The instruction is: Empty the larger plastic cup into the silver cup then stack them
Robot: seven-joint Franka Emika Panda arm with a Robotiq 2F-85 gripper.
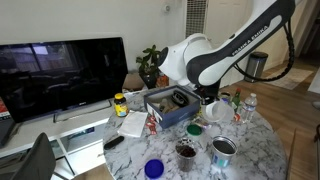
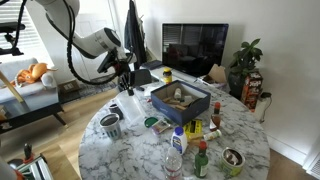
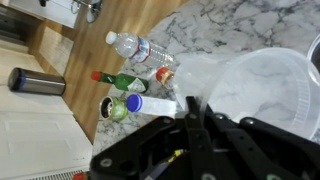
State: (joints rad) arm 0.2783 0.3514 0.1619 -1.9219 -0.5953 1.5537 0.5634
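The larger plastic cup, wide and pale, fills the right of the wrist view. My gripper is shut on its near rim wall. In both exterior views the gripper hangs over the table's edge with the pale cup under it. The cup is held well above the table. The silver cup stands upright on the marble table close by. Its inside is dark. The pale cup's contents do not show.
A dark cup with brownish contents stands beside the silver cup, and a small vivid blue lid sits at the table's edge. A blue box is mid-table. Bottles and jars stand near the pale cup. A TV is behind.
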